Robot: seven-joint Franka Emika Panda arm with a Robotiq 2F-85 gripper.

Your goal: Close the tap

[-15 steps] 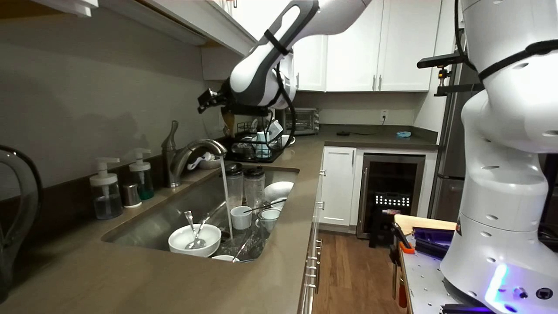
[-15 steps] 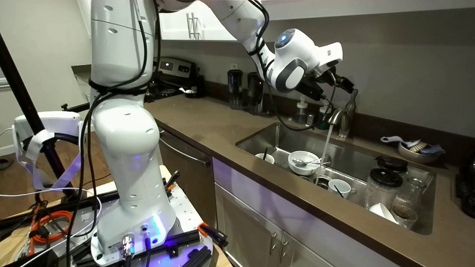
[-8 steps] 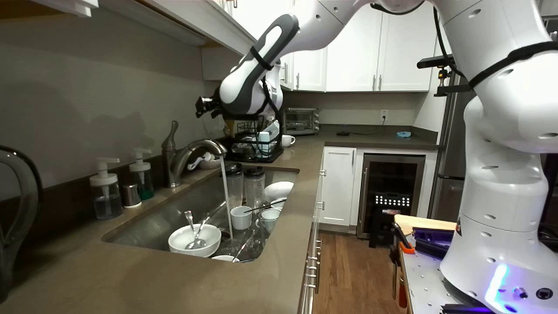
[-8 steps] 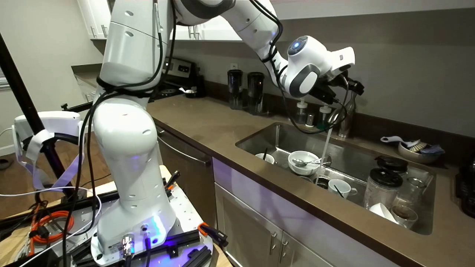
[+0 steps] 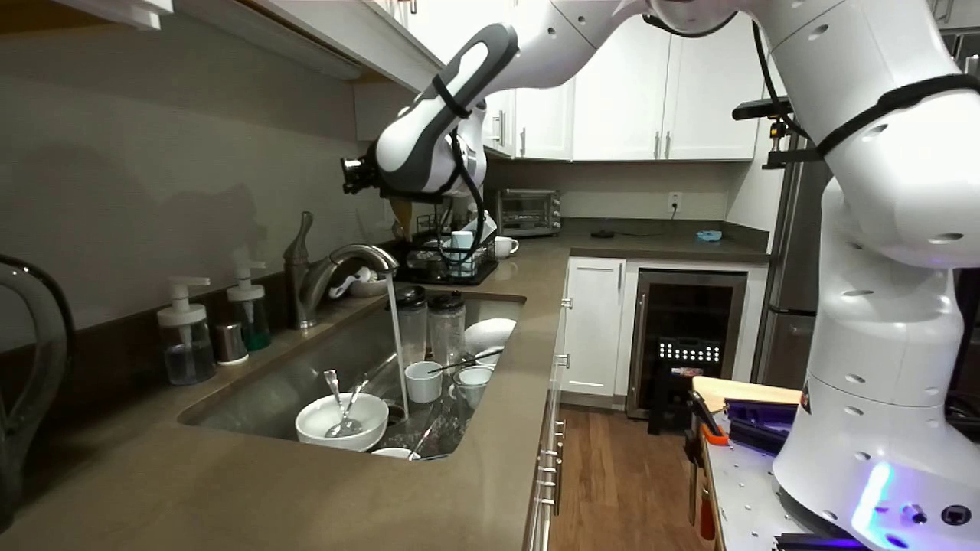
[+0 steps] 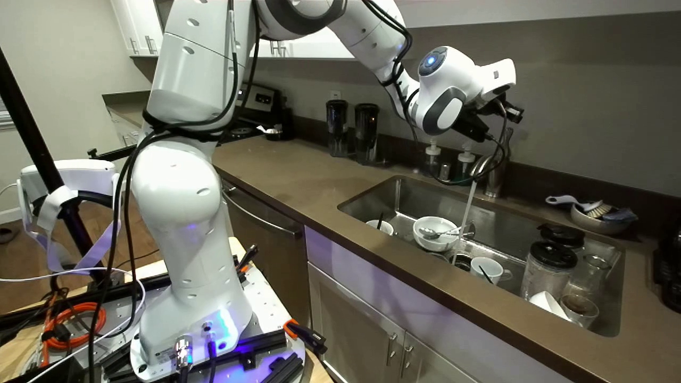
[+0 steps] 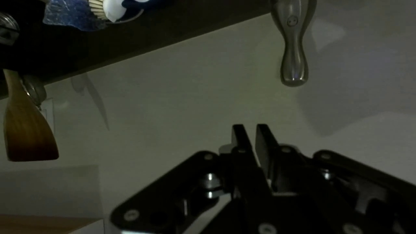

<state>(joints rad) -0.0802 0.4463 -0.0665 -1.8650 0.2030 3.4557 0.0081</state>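
Observation:
The chrome tap stands at the back rim of the sink, its slim lever pointing up. A stream of water runs from its spout into the sink. In both exterior views my gripper is up near the wall, above the height of the lever's top. Upside down in the wrist view, the lever lies ahead and right of my gripper, apart from it. A narrow gap separates the fingers, with nothing between them.
Behind the gripper stretches the wall. In the sink are a white bowl, cups and lidded jars. Soap bottles stand together on one side of the tap. A wooden spatula and a dish rack are beyond it. Cabinets hang above.
The arm has swung towards the wall, bringing the gripper over the area by the tap's lever, and the jaws have drawn closer together. Water keeps running; the tap looks the same.

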